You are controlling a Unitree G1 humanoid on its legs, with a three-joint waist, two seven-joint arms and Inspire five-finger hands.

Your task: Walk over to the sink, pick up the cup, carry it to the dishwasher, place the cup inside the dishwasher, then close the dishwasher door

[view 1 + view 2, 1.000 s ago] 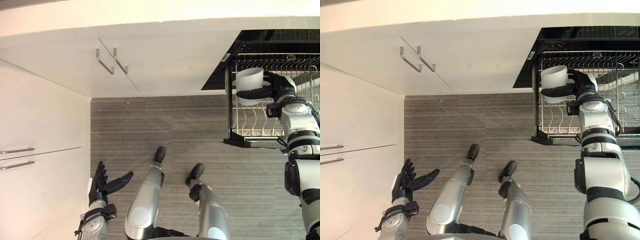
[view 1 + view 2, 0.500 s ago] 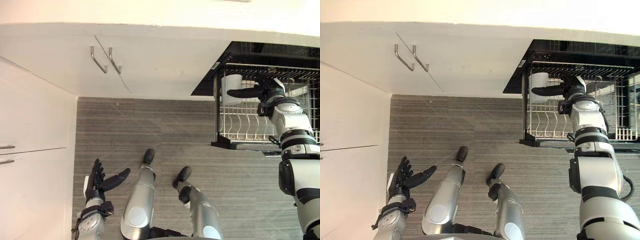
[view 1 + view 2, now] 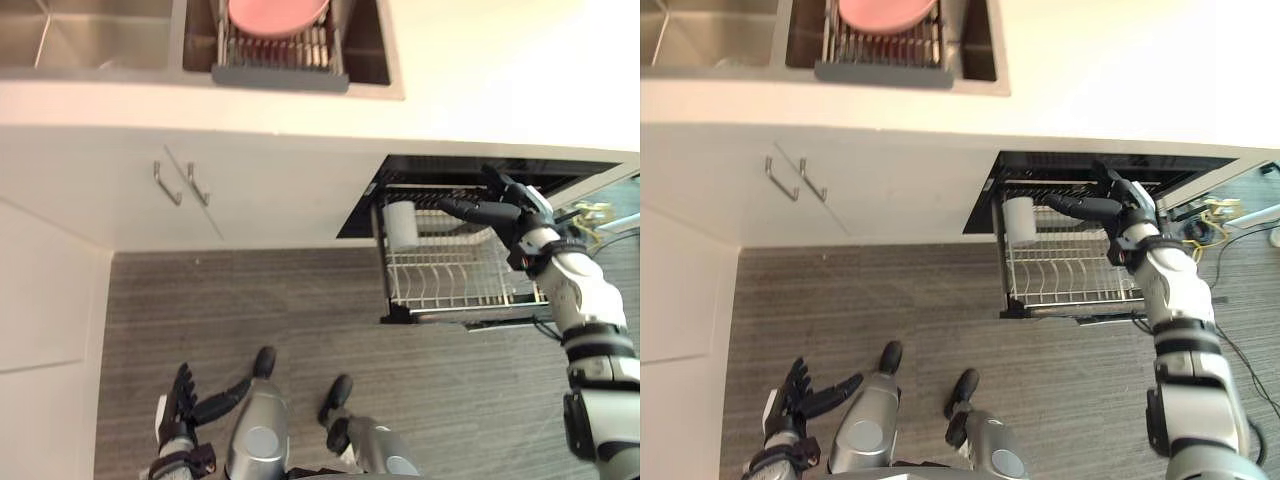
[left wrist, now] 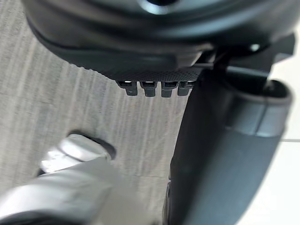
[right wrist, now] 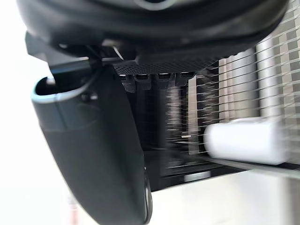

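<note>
Nearest, at about 7 o'clock in the head views, the left hand [image 3: 180, 408] hangs low over the grey striped floor [image 3: 200, 310], its fingers straight and spread and its thumb out to the side, holding nothing. Farther out, toward 3 o'clock, a wire rack [image 3: 450, 285] is pulled out from the dishwasher [image 3: 362, 208], whose dark opening sits under the counter. The white cup [image 3: 402, 226] stands in that rack at its 9 o'clock end, just beside the rack's edge frame and free of both hands; whether its mouth faces up or down cannot be told. The right hand [image 3: 505, 213] is over the rack's far side, fingers stretched out flat and pointing toward 11 o'clock, only the thumb pointing at the cup, with a small gap between the thumb tip and the cup's side; the right wrist view shows the cup [image 5: 246, 140] lying past the straight fingers, untouched. Beyond, at 10 o'clock, are white cabinet doors with two metal handles [image 3: 170, 184] side by side. Farthest, the pale counter [image 3: 500, 90] runs across, and at 11 to 12 o'clock a sink [image 3: 80, 40] is set into it, with a drainer [image 3: 280, 65] holding a pink bowl [image 3: 275, 12].
</note>
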